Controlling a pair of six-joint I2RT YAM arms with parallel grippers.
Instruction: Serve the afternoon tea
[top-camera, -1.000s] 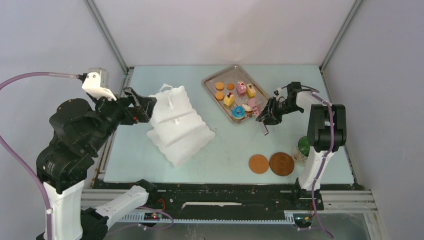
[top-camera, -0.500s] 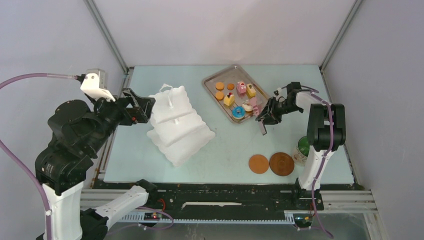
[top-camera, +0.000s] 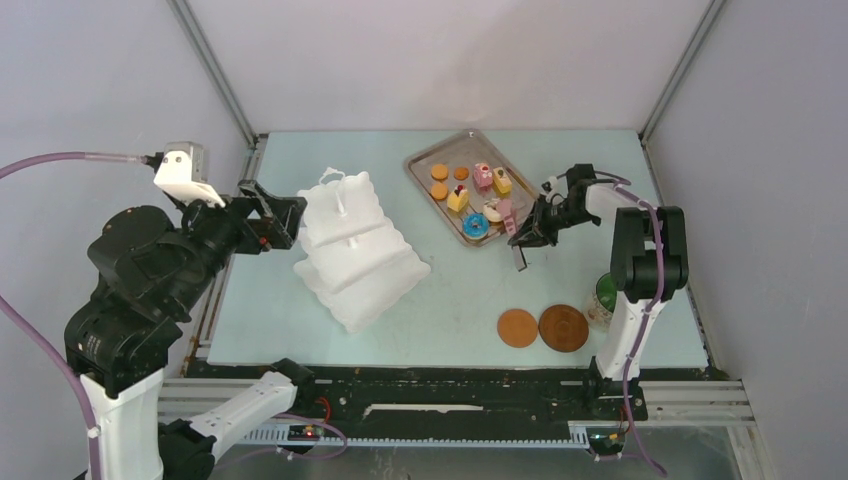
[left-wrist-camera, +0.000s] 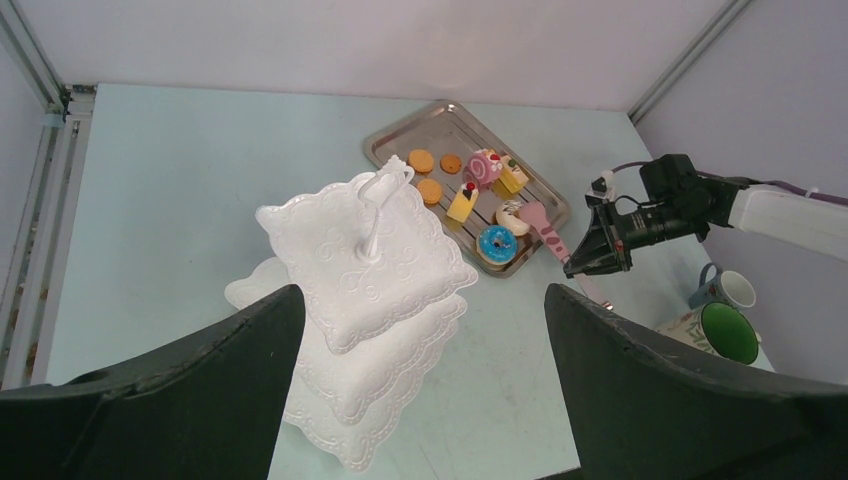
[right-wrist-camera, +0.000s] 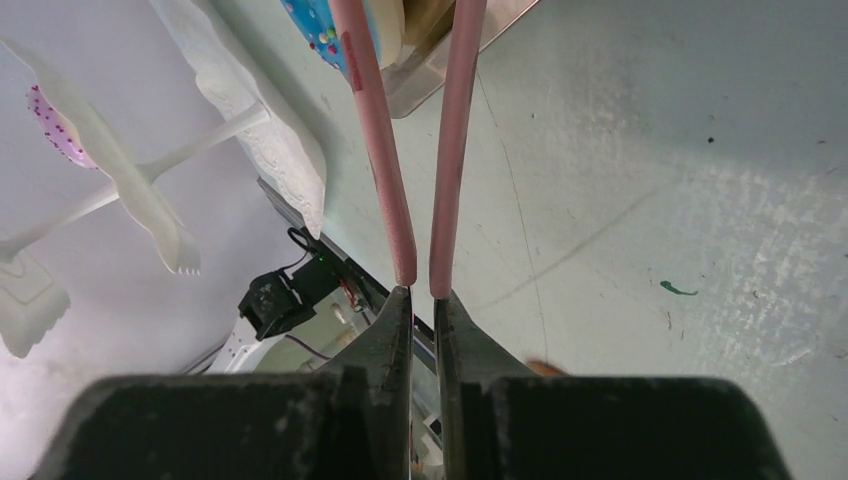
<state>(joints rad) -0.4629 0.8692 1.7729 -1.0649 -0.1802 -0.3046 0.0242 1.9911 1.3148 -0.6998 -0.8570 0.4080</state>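
The white three-tier stand (top-camera: 355, 250) stands mid-left on the table and also shows in the left wrist view (left-wrist-camera: 365, 262). My left gripper (top-camera: 285, 215) is open and empty, raised beside the stand's left side. Orange biscuits (top-camera: 439, 172), yellow cake slices (top-camera: 458, 199), a pink roll (top-camera: 483, 176) and a blue doughnut (top-camera: 476, 224) lie on the silver tray (top-camera: 413, 163). My right gripper (top-camera: 527, 232) is shut on the pink tongs (right-wrist-camera: 380, 150), whose tips reach a pale pastry (left-wrist-camera: 510, 218) beside the blue doughnut. Two brown coasters (top-camera: 517, 328) lie front right.
The green-lined mug (top-camera: 606, 295) stands by the right arm's base, with the small white cup (left-wrist-camera: 728, 288) just behind it. The frame posts and grey walls close in the table on the left, right and back.
My right gripper and the tongs have shifted slightly left toward the tray. My left arm has drawn back slightly to the left. The stand and pastries have not moved.
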